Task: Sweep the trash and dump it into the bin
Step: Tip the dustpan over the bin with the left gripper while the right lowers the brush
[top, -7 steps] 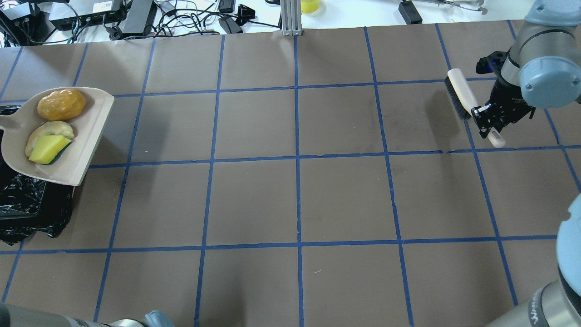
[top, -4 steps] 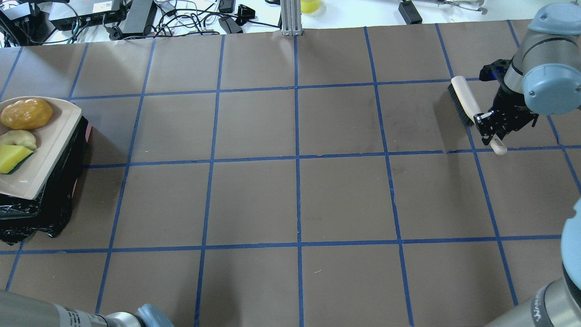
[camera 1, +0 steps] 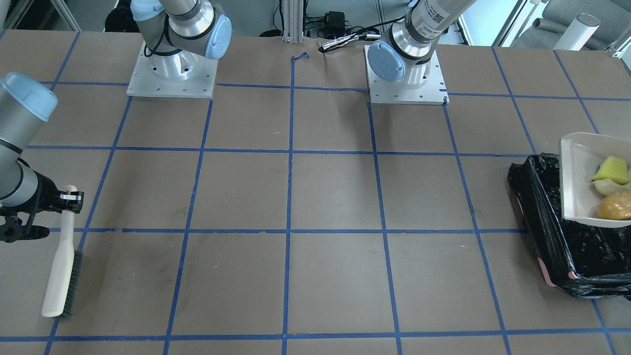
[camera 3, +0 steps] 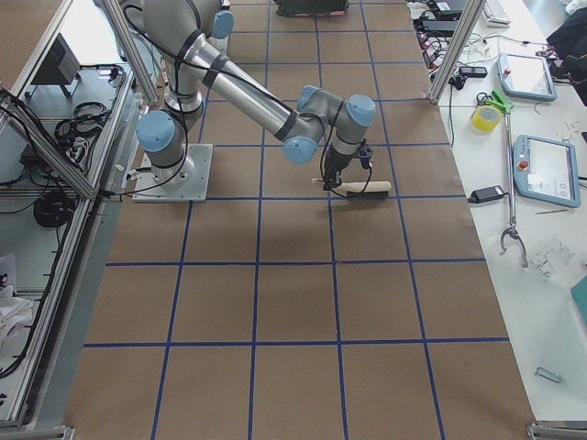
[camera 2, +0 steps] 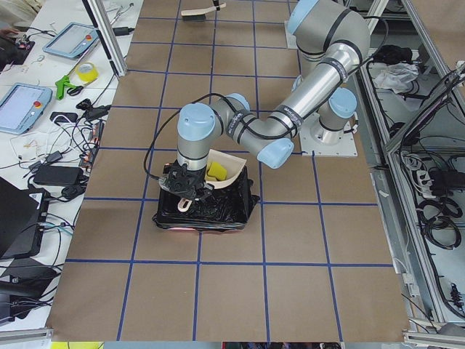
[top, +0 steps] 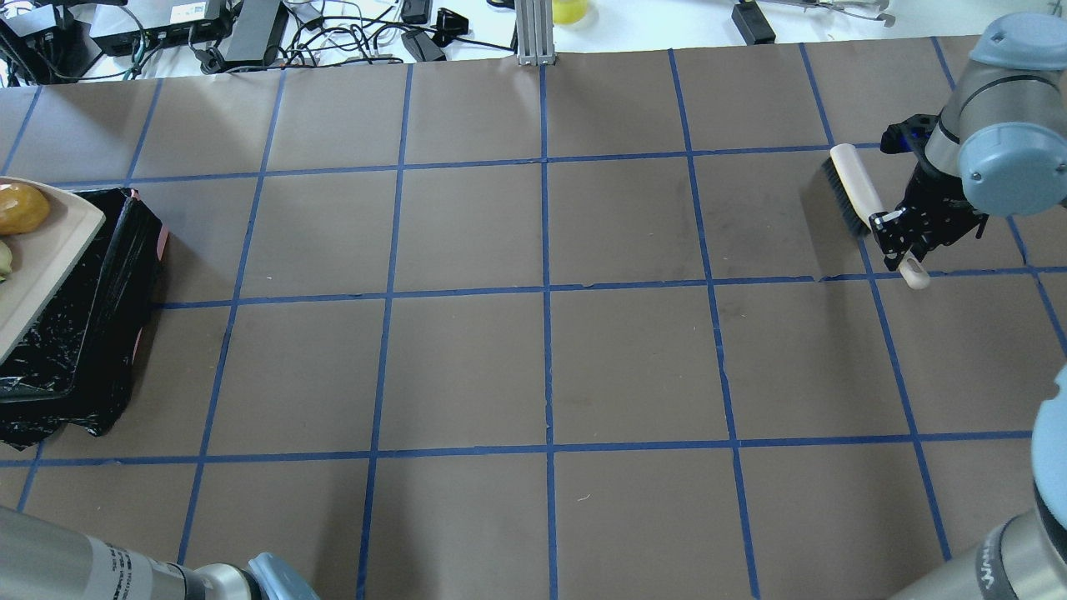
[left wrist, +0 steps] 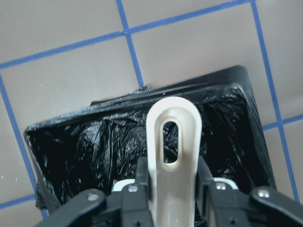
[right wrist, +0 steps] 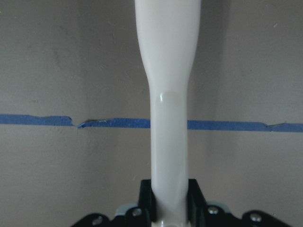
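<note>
Black-bagged bin point(camera 1: 542, 222) sits at 3 o'clock in the front view, with the beige dustpan point(camera 1: 574, 187) over it carrying the lump point(camera 1: 616, 206), crescent point(camera 1: 609, 186) and sponge wedge point(camera 1: 611, 170). Overhead, the right tool point(top: 899, 237) at 2 o'clock clamps the brush point(top: 853, 179) handle, bristles probably touching the surface point(top: 625, 358). On the left wrist cam, the left tool point(left wrist: 173, 185) is pinched on the dustpan handle.

Grey-and-blue left arm point(camera 2: 312, 87) folded low, wrist above the black-bag-lined rectangular bin point(top: 108, 275), black two-finger left gripper point(left wrist: 173, 189) clamped on a beige plastic dustpan handle point(left wrist: 173, 142), grey-and-blue right arm point(top: 1000, 158) well apart from that bin, black right gripper point(top: 899, 242) pinching a cream brush handle point(right wrist: 169, 94).
</note>
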Controlling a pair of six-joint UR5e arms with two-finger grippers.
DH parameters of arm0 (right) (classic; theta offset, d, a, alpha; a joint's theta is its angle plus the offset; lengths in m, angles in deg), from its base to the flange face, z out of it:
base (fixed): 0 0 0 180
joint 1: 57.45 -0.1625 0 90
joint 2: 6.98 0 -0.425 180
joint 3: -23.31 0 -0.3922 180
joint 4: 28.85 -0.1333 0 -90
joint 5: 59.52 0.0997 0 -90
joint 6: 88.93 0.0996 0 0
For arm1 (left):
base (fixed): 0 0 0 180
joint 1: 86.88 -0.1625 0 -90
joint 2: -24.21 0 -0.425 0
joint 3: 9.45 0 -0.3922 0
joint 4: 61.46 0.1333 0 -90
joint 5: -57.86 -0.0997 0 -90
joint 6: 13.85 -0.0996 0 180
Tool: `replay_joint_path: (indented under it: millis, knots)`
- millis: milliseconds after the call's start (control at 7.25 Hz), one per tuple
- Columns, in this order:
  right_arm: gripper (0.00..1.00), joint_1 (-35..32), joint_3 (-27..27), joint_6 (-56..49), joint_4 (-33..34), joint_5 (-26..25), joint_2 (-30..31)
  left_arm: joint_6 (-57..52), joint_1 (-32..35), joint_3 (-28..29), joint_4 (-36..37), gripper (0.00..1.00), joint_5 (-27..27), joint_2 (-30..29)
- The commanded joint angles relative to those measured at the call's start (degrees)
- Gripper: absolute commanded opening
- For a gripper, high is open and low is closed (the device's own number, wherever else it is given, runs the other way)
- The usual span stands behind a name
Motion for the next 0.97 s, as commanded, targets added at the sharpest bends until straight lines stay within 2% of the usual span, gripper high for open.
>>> replay_joint_path:
  millis: [0,138,552,828]
  knots:
    - [0.47,-0.06,0.09,0.08,1.19,-1.58,-0.42,-5.15,-0.39,0.38,5.9,0.0,0.41,-2.5]
    - [0.59,0.03,0.18,0.16,1.72,-2.03,-0.51,-7.69,-0.48,0.38,8.45,0.0,0.5,-3.12]
    - [0.7,0.03,0.53,0.69,1.99,-1.94,-0.34,-12.54,-0.48,0.03,16.27,0.0,0.59,-3.92]
    - [0.91,-0.15,0.18,2.96,1.64,-1.68,0.45,-15.79,-0.39,-1.72,19.97,0.0,0.68,-2.87]
